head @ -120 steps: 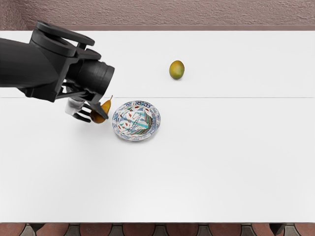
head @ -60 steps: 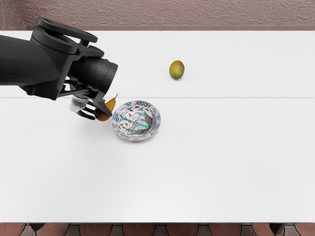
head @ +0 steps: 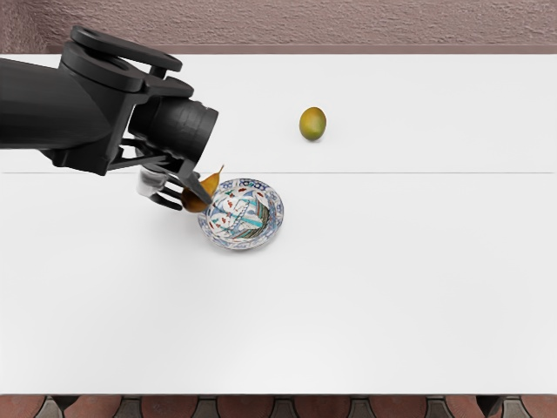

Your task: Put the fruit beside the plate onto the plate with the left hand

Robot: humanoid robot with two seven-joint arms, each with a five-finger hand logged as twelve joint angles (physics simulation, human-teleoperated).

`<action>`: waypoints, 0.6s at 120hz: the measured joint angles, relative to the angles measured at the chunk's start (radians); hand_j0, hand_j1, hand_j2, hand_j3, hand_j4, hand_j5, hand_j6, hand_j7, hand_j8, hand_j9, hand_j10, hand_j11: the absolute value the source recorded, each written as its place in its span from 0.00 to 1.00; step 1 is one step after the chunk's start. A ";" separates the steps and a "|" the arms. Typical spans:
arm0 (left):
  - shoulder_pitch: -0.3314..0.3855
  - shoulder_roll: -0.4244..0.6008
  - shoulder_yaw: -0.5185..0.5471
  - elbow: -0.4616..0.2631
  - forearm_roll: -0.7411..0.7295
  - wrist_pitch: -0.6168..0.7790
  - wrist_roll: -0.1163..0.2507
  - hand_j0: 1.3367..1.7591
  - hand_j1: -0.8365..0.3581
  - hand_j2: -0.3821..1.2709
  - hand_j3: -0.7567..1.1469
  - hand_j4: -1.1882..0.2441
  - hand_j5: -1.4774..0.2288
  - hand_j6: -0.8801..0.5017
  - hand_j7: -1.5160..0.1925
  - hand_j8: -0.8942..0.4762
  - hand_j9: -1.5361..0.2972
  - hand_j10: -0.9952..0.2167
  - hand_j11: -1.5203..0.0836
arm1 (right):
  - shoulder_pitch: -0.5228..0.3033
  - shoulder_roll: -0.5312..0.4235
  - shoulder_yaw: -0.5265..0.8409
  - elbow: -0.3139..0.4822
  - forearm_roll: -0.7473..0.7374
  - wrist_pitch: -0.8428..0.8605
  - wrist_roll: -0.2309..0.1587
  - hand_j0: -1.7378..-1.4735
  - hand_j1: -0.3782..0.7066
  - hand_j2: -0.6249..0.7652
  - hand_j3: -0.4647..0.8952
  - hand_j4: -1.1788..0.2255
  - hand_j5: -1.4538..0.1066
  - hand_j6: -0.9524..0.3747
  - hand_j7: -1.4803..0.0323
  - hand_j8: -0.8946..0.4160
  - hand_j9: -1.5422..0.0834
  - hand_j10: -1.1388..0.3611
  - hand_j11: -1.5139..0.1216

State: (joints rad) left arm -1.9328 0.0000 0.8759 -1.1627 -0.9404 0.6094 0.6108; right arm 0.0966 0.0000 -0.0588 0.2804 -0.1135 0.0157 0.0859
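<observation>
Head view: left hand (head: 164,188) grips the pear (head: 195,201) over the plate's (head: 271,228) ten o'clock rim. Released here, it could catch the rim and roll off onto the table (head: 392,305).

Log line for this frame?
left hand: shut on brown-orange pear | pear: at left rim of patterned ceramic plate | right hand: not in view

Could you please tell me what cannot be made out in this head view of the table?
- Left hand: mostly hidden behind its own wrist; only parts of it show around the pear.
- Pear: its left side is covered by the hand. Whether it clears the rim of the plate cannot be judged from this single view.
- Right arm: outside the frame.
</observation>
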 joint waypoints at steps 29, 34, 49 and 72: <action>0.000 0.000 -0.010 0.000 0.001 0.000 0.000 0.76 0.39 0.45 0.40 0.37 0.34 0.30 0.37 0.32 0.36 0.27 0.40 | 0.000 0.000 0.000 0.000 0.000 0.000 0.000 0.30 0.04 0.45 0.34 0.83 0.92 0.71 0.97 0.67 0.94 0.75 0.91; 0.000 0.000 -0.011 0.000 0.002 0.000 0.000 0.76 0.38 0.45 0.40 0.37 0.34 0.30 0.37 0.31 0.36 0.27 0.40 | 0.000 0.000 0.000 0.000 0.000 0.000 0.000 0.30 0.04 0.45 0.34 0.83 0.92 0.71 0.97 0.67 0.94 0.75 0.91; 0.000 0.000 -0.013 0.000 0.004 0.000 0.000 0.76 0.38 0.46 0.40 0.37 0.34 0.29 0.38 0.31 0.36 0.27 0.41 | 0.000 0.000 0.000 0.000 0.000 0.000 0.000 0.30 0.04 0.45 0.34 0.83 0.92 0.71 0.97 0.67 0.94 0.75 0.91; 0.000 0.000 -0.026 0.000 0.009 0.001 0.000 0.76 0.39 0.45 0.40 0.38 0.35 0.29 0.38 0.30 0.37 0.28 0.41 | 0.000 0.000 0.000 0.000 0.000 0.000 0.000 0.30 0.04 0.45 0.34 0.83 0.92 0.71 0.97 0.67 0.94 0.75 0.91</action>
State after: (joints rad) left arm -1.9328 0.0000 0.8501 -1.1628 -0.9310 0.6100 0.6107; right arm 0.0966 0.0000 -0.0586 0.2806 -0.1134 0.0157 0.0857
